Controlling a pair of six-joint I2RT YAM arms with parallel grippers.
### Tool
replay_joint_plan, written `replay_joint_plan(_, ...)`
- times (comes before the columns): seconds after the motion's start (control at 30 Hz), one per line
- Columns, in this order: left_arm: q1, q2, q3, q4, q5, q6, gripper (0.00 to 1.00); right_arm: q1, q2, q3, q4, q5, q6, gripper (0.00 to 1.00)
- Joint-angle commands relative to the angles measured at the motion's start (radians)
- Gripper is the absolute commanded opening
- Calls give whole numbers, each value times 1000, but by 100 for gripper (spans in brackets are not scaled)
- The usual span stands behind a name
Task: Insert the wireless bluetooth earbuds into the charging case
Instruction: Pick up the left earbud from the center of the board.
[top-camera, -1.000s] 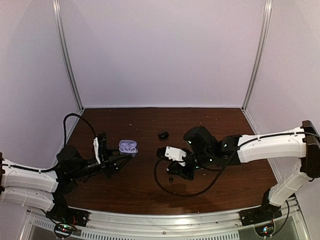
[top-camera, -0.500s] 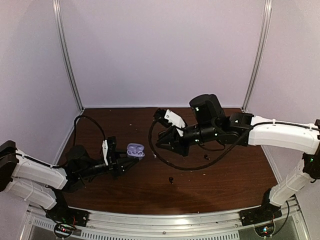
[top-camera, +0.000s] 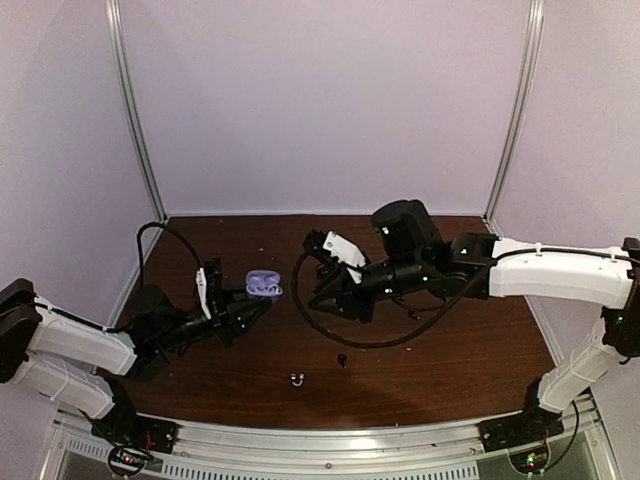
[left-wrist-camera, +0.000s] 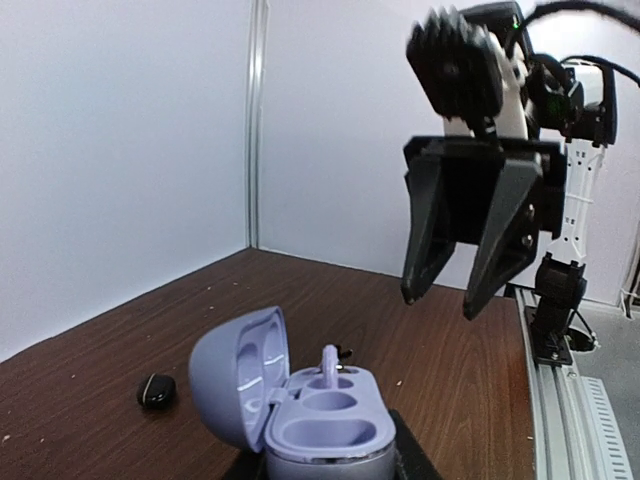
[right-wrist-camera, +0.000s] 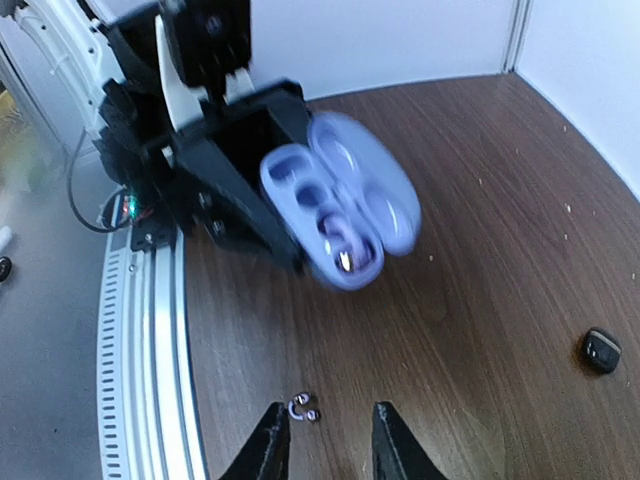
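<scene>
Open lavender clamshell charging case (left-wrist-camera: 300, 410), pinched in left gripper (top-camera: 255, 303); right gripper (left-wrist-camera: 440, 300), spread and empty, best descends squarely on shiny lavender earbud (top-camera: 297, 379) near bench's front edge.

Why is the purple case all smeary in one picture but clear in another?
Right wrist view: the lavender plastic clamshell charging case looks smeared, probably motion blur, while the dark brown wooden table behind it stays sharper. Left wrist view: the same case is crisp and evenly lit, but the right tool above it is blurred. Top view: dim, with the case tiny.
</scene>
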Motion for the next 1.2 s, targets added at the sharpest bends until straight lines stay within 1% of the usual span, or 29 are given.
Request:
replay_joint_plan(0.0,56,-80,-78,93,-57,-94,0,-23,-13,-114,23,19,-8,32)
replay_joint_plan(0.1,57,-165,-101,-3,-108,-106,0,-3,29,-151,26,18,-25,36)
replay_joint_plan(0.17,58,-220,-125,-31,-145,-117,0,31,56,-171,51,29,-50,38)
replay_joint_plan(0.27,60,-282,-143,-85,-172,-121,0,72,99,-214,138,38,-108,42)
replay_joint_plan(0.37,60,-312,-149,-118,-174,-119,0,80,161,-231,212,27,-152,45)
replay_joint_plan(0.47,60,-328,-150,-135,-174,-119,0,97,228,-217,259,30,-175,46)
replay_joint_plan(0.67,60,-339,-153,-141,-184,-115,0,130,353,-165,265,51,-208,46)
replay_joint_plan(1.17,60,-324,-153,-137,-176,-103,0,135,492,-109,268,59,-241,46)
